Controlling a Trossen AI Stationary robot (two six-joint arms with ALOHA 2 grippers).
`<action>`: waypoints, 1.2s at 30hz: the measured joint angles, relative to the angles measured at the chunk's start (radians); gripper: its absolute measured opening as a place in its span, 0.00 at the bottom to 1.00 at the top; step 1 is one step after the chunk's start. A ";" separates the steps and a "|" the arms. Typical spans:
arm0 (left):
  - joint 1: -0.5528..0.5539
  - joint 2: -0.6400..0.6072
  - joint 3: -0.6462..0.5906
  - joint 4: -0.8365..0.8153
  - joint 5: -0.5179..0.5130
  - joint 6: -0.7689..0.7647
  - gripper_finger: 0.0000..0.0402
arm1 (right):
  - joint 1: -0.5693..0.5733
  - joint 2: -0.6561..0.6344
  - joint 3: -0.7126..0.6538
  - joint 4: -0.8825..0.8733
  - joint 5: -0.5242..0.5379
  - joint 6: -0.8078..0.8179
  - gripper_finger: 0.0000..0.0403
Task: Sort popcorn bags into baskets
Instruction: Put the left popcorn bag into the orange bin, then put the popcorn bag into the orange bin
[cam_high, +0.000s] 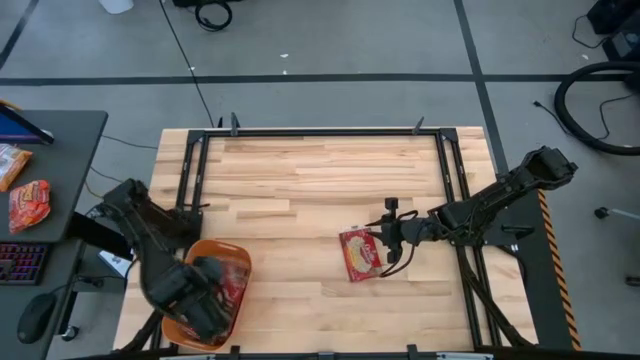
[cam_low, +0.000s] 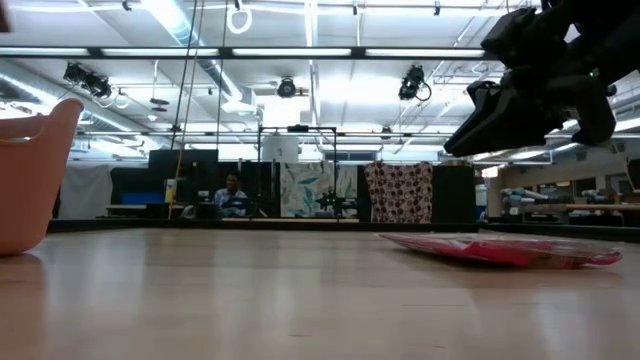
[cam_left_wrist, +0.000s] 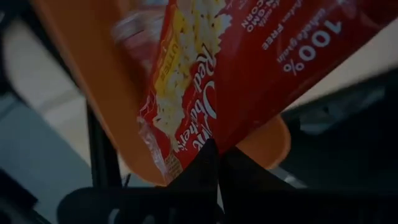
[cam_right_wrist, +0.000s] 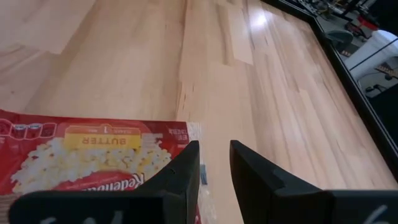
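My left gripper (cam_left_wrist: 217, 171) hangs over the orange basket (cam_high: 205, 250) at the table's near left corner, shut on a red popcorn bag (cam_left_wrist: 249, 74). Red packets (cam_high: 232, 290) lie inside the basket, which in the low view shows as an orange wall (cam_low: 35, 170). A second popcorn bag (cam_high: 360, 255) lies flat on the wood right of centre. My right gripper (cam_right_wrist: 214, 165) stands open just above that bag's right edge (cam_right_wrist: 180, 134) with nothing between its fingers. In the low view it (cam_low: 465, 135) hangs clear over the bag (cam_low: 500, 250). My left gripper pinches the popcorn bag's edge (cam_left_wrist: 208, 146) between its two shut fingers, coming from above and pointing down. The bag hangs below the fingers, tilted, over the basket's rim (cam_left_wrist: 87, 74) and clear of it.
A black frame (cam_high: 320, 133) borders the table. A grey desk (cam_high: 60, 150) to the left carries an orange-red snack packet (cam_high: 28, 205), a keyboard and a mouse. Bare wood (cam_high: 300, 180) spreads across the middle and far part of the table.
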 joint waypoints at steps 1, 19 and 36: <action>-0.016 -0.009 -0.018 0.000 0.000 -0.055 0.01 | -0.002 0.000 0.000 0.002 -0.002 0.000 0.23; 0.055 -0.013 -0.222 0.036 0.216 -0.050 0.26 | -0.006 0.004 0.000 -0.012 -0.030 0.007 0.23; 0.255 0.039 -0.221 0.668 -0.687 0.974 0.36 | -0.039 0.135 0.000 -0.048 -0.024 0.157 0.26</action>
